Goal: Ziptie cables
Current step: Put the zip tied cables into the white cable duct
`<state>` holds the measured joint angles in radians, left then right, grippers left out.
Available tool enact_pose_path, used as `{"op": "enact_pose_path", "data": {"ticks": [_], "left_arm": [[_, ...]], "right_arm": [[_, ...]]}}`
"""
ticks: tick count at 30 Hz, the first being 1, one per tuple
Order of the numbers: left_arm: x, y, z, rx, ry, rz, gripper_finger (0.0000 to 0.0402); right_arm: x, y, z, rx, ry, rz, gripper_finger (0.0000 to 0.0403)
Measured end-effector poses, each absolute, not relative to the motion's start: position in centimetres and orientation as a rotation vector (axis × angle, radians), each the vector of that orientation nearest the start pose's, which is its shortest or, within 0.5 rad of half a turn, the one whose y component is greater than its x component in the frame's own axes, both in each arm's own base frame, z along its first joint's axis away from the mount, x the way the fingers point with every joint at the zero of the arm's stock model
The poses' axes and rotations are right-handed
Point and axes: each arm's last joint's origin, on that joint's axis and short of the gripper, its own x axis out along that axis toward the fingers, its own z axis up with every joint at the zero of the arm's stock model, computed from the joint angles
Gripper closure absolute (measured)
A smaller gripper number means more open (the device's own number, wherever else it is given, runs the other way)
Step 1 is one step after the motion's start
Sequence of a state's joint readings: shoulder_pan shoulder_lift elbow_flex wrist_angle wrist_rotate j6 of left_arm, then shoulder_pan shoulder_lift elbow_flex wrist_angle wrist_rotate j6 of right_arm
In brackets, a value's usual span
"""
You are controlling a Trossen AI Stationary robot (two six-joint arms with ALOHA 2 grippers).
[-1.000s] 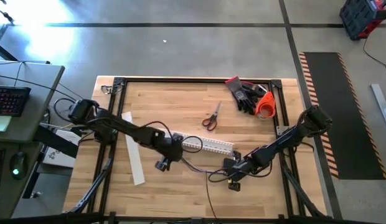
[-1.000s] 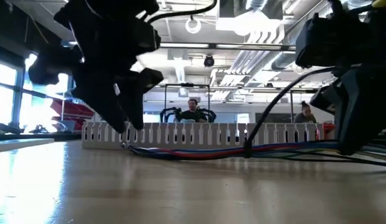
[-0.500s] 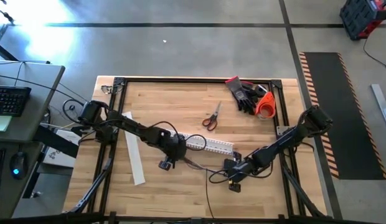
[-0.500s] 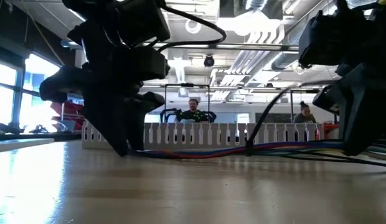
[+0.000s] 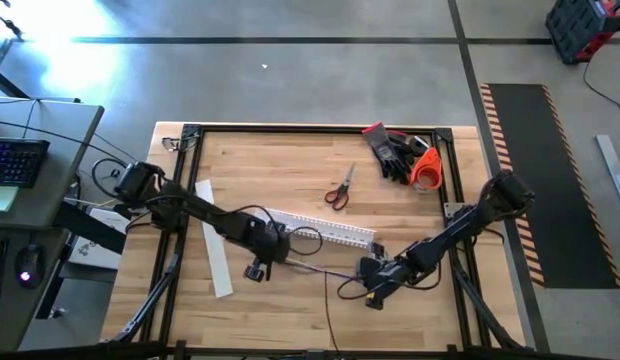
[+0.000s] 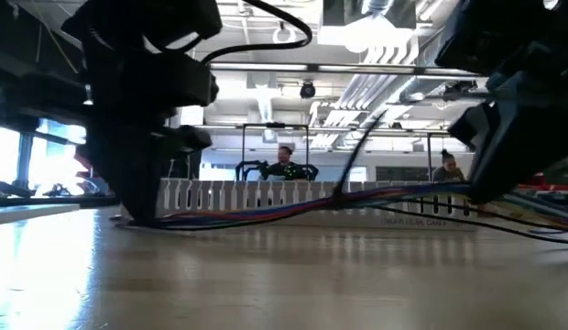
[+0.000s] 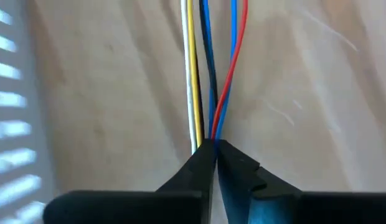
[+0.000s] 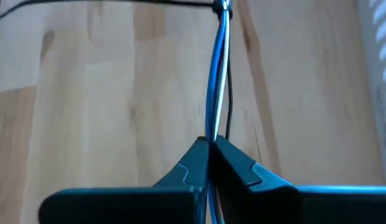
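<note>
The left gripper (image 7: 215,144) is clenching its jaws on the cables (image 7: 208,74), and the right gripper (image 8: 208,142) is pinching the same bundle farther along. The cables are stretching between both jaws, just above the worktop (image 5: 280,165), beside the white duct (image 5: 325,228).

The right gripper (image 8: 210,149) has its fingers (image 8: 192,163) pinched together on the cables (image 8: 216,81), a blue, white and dark bundle that runs from the fingertips across the wooden bench (image 8: 106,93) to a small tie (image 8: 223,6) binding the strands.
</note>
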<state>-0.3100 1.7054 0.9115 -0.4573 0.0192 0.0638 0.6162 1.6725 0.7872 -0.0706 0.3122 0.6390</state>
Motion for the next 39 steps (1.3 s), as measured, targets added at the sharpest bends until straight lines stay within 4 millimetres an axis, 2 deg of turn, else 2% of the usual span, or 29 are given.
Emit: {"op": "enact_pose_path", "data": {"ticks": [5, 12, 17, 25, 34, 37, 39], "left_arm": [[27.7, -10.6, 14.0, 0.245, 1.277, -0.301, 0.0401], [27.1, -11.6, 14.0, 0.272, 1.281, -0.281, 0.0401], [26.6, -11.7, 14.7, 0.268, 1.308, -0.278, 0.0401], [25.8, -12.2, 19.9, 0.249, 1.124, -0.309, 0.0401], [23.2, -10.8, 26.6, 0.263, 0.826, -0.238, 0.0401], [22.7, -10.5, 27.4, 0.232, 0.786, -0.233, 0.0401], [22.7, -10.4, 26.5, 0.221, 0.813, -0.234, 0.0399]], "right_arm": [[25.7, 17.5, 13.0, 0.090, 0.813, -0.024, 0.0357], [26.1, 17.0, 12.8, 0.043, 0.809, -0.014, 0.0235], [26.8, 16.2, 11.2, 0.042, 0.897, 0.020, 0.0174], [27.0, 16.2, 10.2, 0.015, 0.899, -0.031, 0.0177], [26.9, 16.1, 10.1, 0.009, 0.907, -0.038, 0.0209], [26.9, 16.0, 10.1, 0.008, 0.907, -0.040, 0.0217], [26.9, 16.0, 10.1, 0.008, 0.907, -0.040, 0.0222]]}}
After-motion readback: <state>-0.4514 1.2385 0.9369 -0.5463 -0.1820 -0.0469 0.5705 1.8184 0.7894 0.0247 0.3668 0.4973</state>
